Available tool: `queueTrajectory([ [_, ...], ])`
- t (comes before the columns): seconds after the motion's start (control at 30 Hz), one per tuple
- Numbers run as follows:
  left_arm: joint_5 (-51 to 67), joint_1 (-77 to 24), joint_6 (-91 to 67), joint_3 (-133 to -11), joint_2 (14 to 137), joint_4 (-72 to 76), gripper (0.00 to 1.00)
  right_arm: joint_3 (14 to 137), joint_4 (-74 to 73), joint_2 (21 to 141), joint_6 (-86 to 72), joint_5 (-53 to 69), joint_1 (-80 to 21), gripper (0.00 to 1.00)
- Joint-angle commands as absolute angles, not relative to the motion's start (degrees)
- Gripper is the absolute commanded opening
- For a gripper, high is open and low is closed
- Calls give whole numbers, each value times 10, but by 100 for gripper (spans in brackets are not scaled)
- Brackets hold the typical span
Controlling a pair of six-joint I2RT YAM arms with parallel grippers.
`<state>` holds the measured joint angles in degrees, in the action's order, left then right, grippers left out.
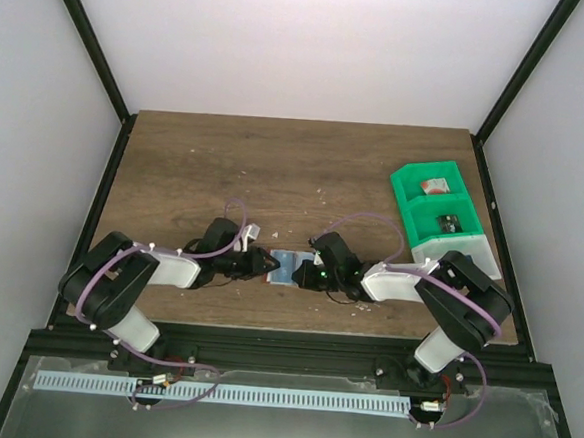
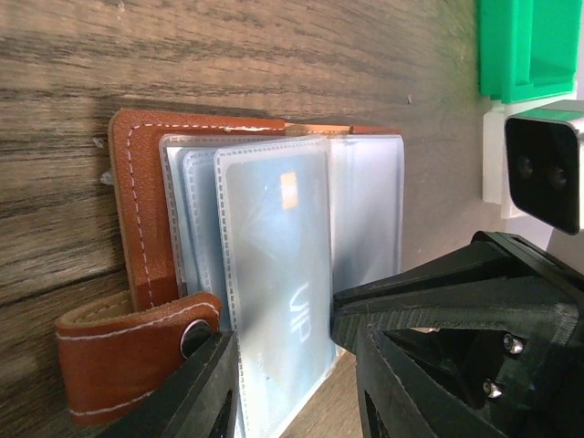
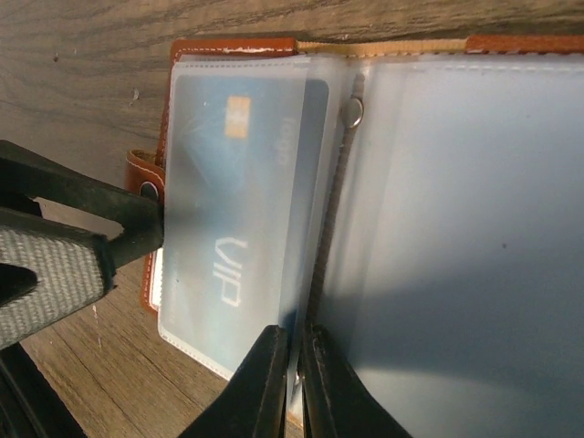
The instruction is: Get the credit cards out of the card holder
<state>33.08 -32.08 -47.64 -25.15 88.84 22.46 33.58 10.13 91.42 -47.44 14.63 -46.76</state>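
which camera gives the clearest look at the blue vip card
Right wrist: the blue card is close, its chip and VIP lettering readable. Left wrist shows it slanted, with the lettering faint. The top view shows only a tiny pale patch.

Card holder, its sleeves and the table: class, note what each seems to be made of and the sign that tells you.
Card holder: reddish-brown leather or imitation, smooth, with pale stitching and a metal snap on its strap. Sleeves: thin frosted clear plastic; a card shows through. Table: dark wood or wood-look laminate, grain streaks, matte.
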Motion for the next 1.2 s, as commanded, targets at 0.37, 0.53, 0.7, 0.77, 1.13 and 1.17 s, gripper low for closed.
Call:
queueTrajectory([
  [0.37, 371, -318, -494, -240, 912, 292, 27, 314, 110, 927, -480, 145, -473, 7],
  [0.53, 386, -318, -504, -235, 911, 310, 25, 310, 120, 922, -479, 153, -473, 7],
  [0.7, 397, -318, -519, -226, 914, 336, 27, 305, 137, 924, -479, 162, -473, 7],
  [0.77, 403, -318, -524, -223, 914, 354, 27, 306, 140, 927, -481, 165, -473, 7],
  [1.13, 439, -326, -551, -223, 920, 406, 31, 306, 145, 925, -482, 167, -473, 7],
  [1.17, 441, -327, -553, -224, 920, 408, 31, 306, 145, 923, -482, 168, -473, 7],
])
